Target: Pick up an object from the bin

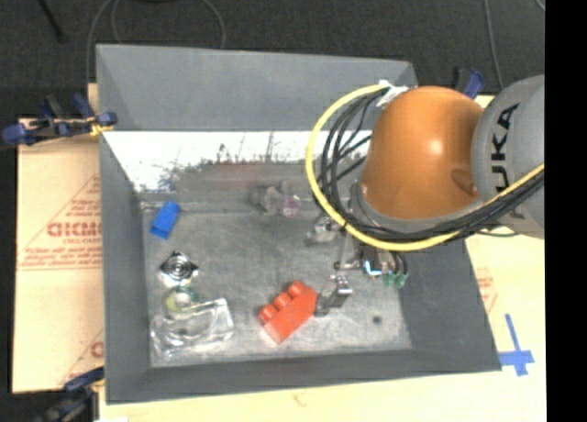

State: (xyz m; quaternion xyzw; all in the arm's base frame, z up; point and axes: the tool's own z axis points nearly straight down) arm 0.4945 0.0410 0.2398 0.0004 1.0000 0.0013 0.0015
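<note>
1. Blue block (165, 219): small, far left of the red brick (287, 309) and further back, near the left wall of the grey bin (257, 90).
2. Shiny metal piece (179, 269): roundish, well left of the red brick, just in front of the blue block.
3. Clear plastic piece (193, 324): crumpled-looking with a greenish bit on its back edge, left of the red brick in the front-left corner of the floor.
4. Pale small piece (280, 200): has a purple tint, straight behind the red brick, near the back wall.
5. Red brick: studded toy brick lying tilted on the bin floor, front centre, apart from the other things.
6. Gripper (337, 290): just right of the red brick's right end. Contact unclear. Can't tell if it is open or closed, and nothing is visibly held.
7. Orange cover (417, 163): on the arm's wrist with looped cables, right of and behind the red brick, hiding most of the gripper.
</note>
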